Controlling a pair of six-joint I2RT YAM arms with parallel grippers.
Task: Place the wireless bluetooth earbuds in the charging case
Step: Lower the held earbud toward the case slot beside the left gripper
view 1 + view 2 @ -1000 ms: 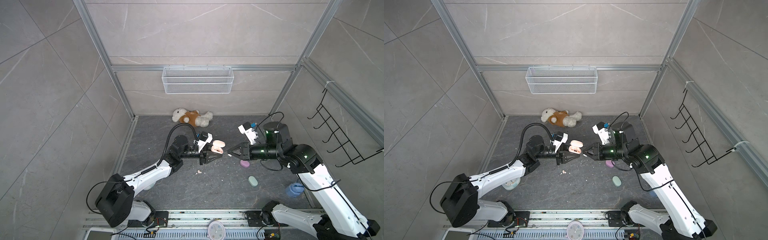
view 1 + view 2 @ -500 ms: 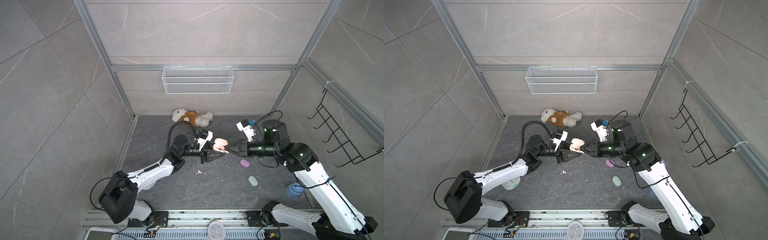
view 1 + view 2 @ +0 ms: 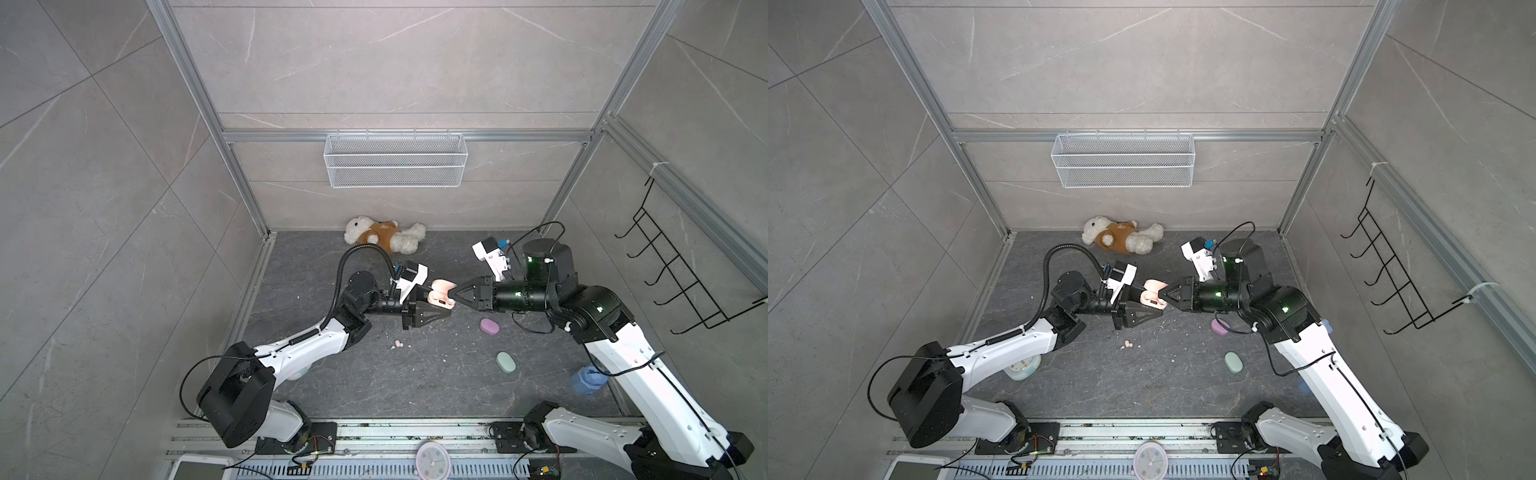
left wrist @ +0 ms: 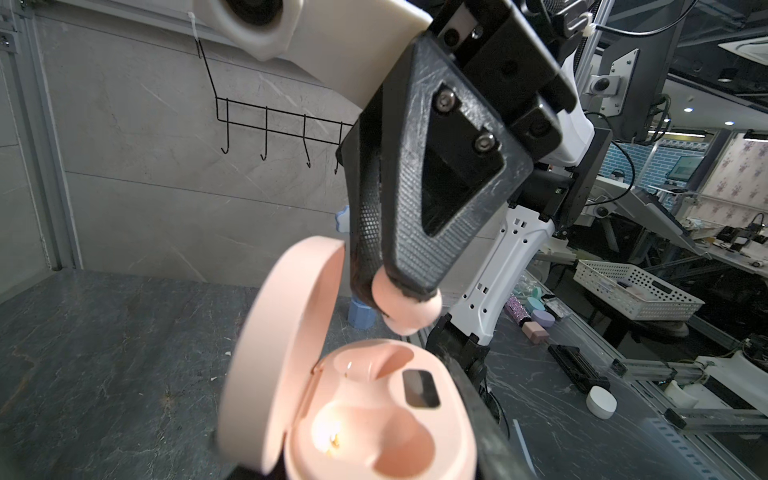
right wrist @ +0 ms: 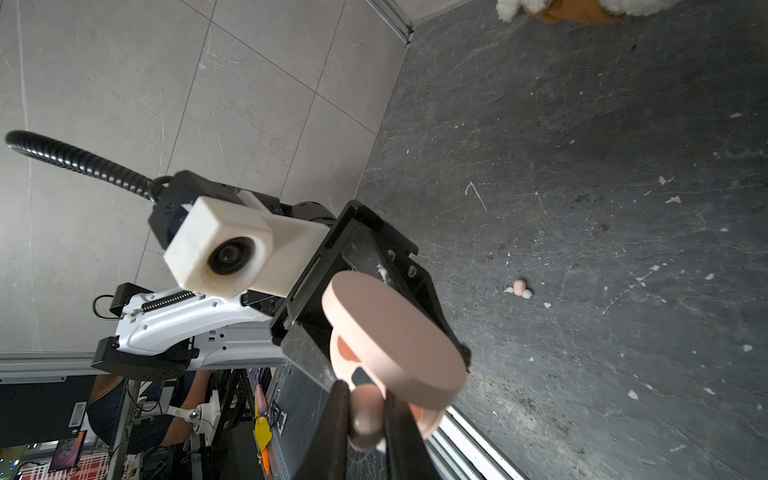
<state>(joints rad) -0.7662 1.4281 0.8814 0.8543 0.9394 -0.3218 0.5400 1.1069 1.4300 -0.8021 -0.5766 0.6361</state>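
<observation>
Top view | lilac case (image 3: 489, 325) | mint case (image 3: 505, 362) | loose peach earbud (image 3: 398, 343) | teddy (image 3: 384, 235)

Three cases (image 3: 439, 291) (image 3: 489, 325) (image 3: 505, 362), two earbuds (image 4: 405, 307) (image 3: 398, 343), one teddy (image 3: 384, 235)

Peach charging case (image 4: 374, 415) and earbud (image 4: 409, 307), lilac case (image 3: 489, 325), mint case (image 3: 505, 362) (all plain pastels).

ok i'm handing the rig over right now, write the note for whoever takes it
Left pincer: shut on the open peach charging case, held off the floor; both wells empty.
Right pincer: shut on a peach earbud, just above the case.
Second peach earbud lies on the floor; lilac case and mint case lie closed there.
Done: nothing seated. Left: seat this bud, then the floor one.
</observation>
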